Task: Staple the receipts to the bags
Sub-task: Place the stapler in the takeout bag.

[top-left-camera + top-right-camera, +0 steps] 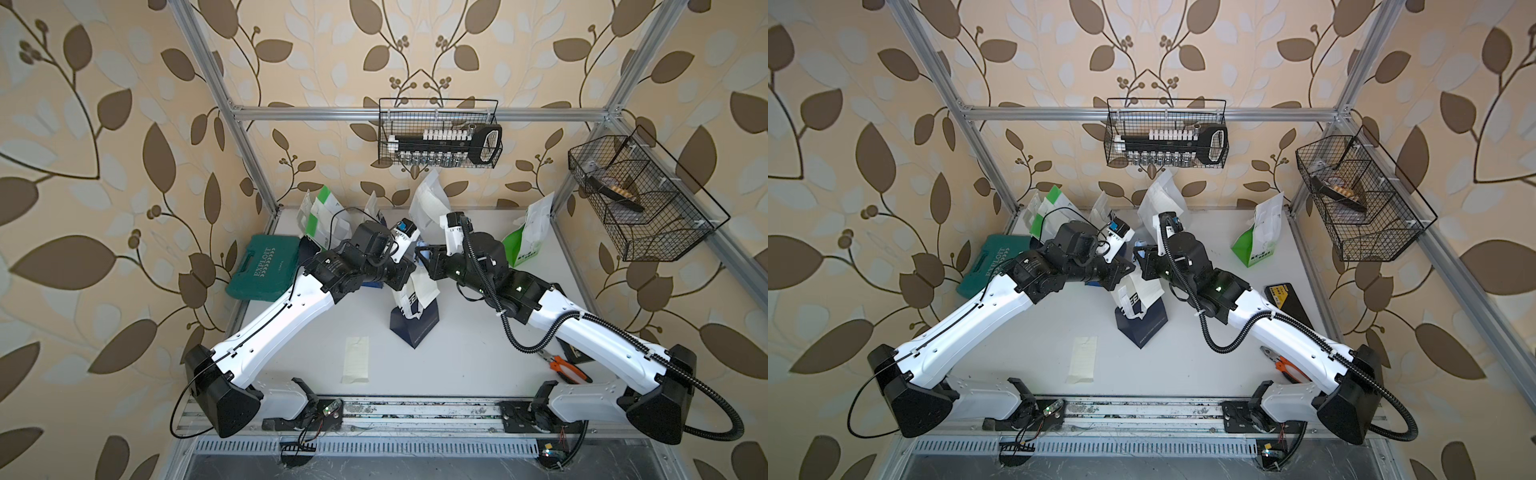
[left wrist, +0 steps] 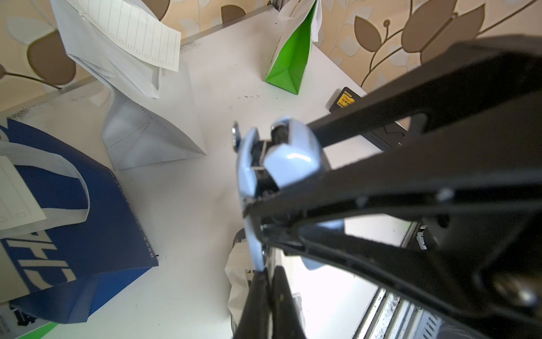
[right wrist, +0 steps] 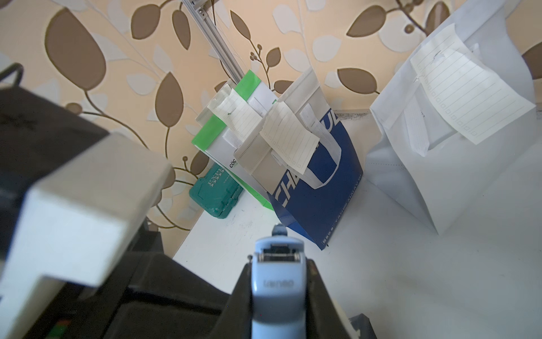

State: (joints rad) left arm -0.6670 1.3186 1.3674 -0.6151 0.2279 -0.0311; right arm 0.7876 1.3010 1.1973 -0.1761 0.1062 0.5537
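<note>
The white tabletop (image 1: 457, 365) is taken as reference. It is enclosed on three sides by cream wallpaper (image 1: 104, 187) printed with brown and pale leaves. An aluminium frame (image 1: 311, 112) is raised at its far corners, with a crossbar above its far edge. One black wire basket (image 1: 388, 124) is hung from that crossbar. A second wire basket (image 1: 665, 241) is fixed above its right edge. Along its near edge, a metal rail (image 1: 415, 411), a slotted grille (image 1: 415, 446) and a dark floor (image 1: 415, 469) are observed. The tabletop is evenly lit.

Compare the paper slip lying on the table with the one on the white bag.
The loose slip lies flat, touching no bag; the bag slip hangs bent from the white bag, near its top. Both are pale, lined paper.
</note>
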